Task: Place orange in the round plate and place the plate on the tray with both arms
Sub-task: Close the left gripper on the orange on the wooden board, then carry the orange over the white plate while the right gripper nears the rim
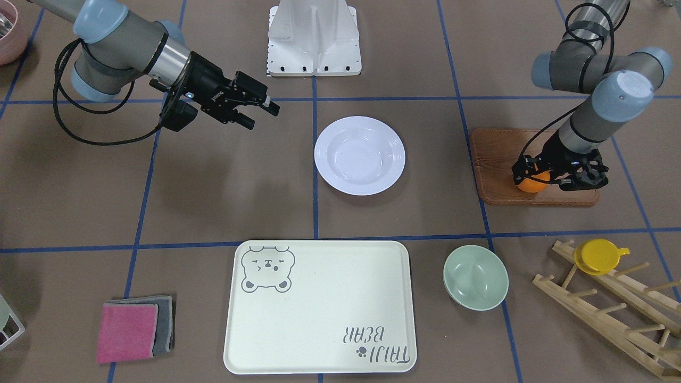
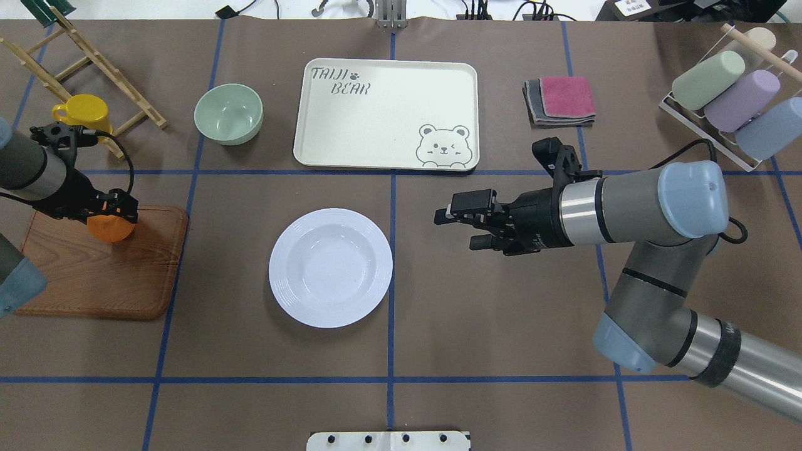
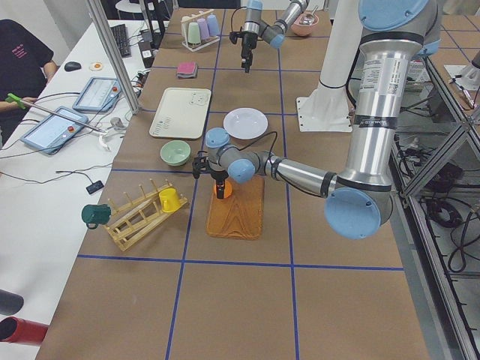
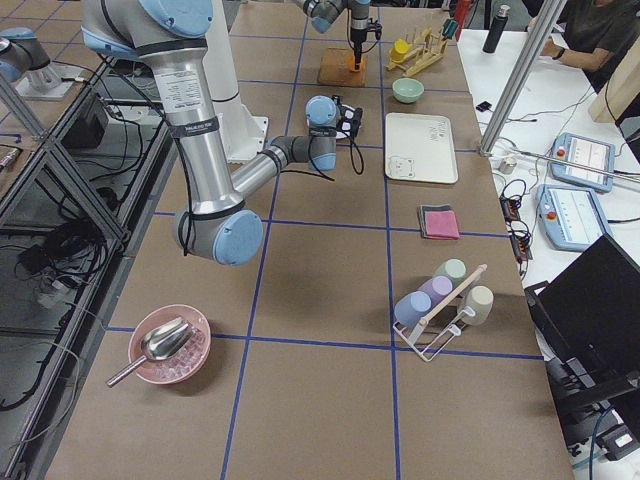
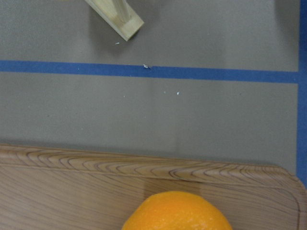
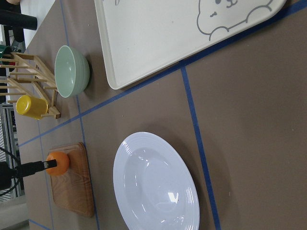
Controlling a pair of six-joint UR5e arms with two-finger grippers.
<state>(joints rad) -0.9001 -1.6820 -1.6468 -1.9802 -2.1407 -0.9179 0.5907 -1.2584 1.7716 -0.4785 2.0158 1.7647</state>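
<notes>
Over on the wooden board [image 2: 100,275], the left gripper [image 2: 111,213] sits low over the orange [image 2: 109,228]; I can't tell whether its fingers are squeezing it. The right gripper [image 2: 457,227] hangs with its fingers apart beside the white plate [image 2: 331,268], which lies just short of the tray [image 2: 385,113]

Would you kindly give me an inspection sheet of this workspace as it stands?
Surface: brown table, blue tape grid; nothing spilled seen.
Job's things: orange on wooden board; plate empty, on table; tray empty.
Clutter: green bowl, cloths, yellow cup on rack.
Grippers: left gripper down at orange, grip unclear; right gripper open, in the air beside plate.
Cables: black cable loops near both grippers.
Surroundings: person at side desk.
</notes>
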